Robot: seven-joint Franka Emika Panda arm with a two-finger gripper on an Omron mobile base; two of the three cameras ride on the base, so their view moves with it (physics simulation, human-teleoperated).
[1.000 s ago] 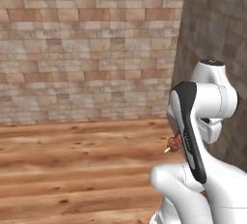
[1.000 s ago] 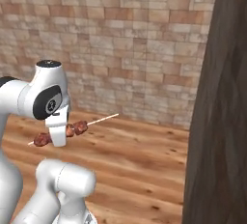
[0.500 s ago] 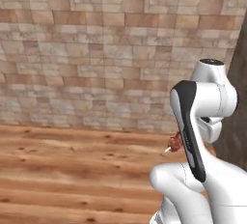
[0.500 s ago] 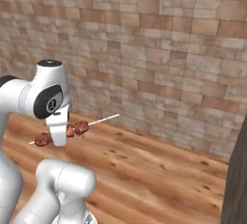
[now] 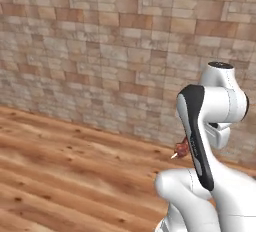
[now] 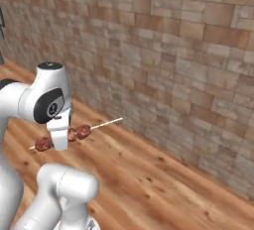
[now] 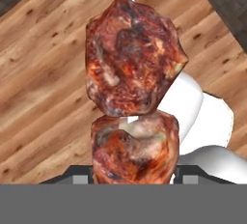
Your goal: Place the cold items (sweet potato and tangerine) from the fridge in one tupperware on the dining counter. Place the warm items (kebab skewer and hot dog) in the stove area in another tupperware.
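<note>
While the pincer hangs in front of the arm's white body, it grips the kebab skewer across its middle, jaws closed on the meat. Lumpy, glossy reddish-brown chunks sit on either side of the pincer in the right base view, and the thin pale stick runs out past them, its long bare end slanting up and away toward the brick wall. From the hand view two chunks of the kebab skewer stack straight out from the pincer, charred and marbled, with the stick showing beyond the farther one. Below the pincer lies a wood plank floor, knotted and warm brown. Beyond it stands the wall of rough tan and grey bricks. From the left base view one meat chunk peeks out beside the arm.
</note>
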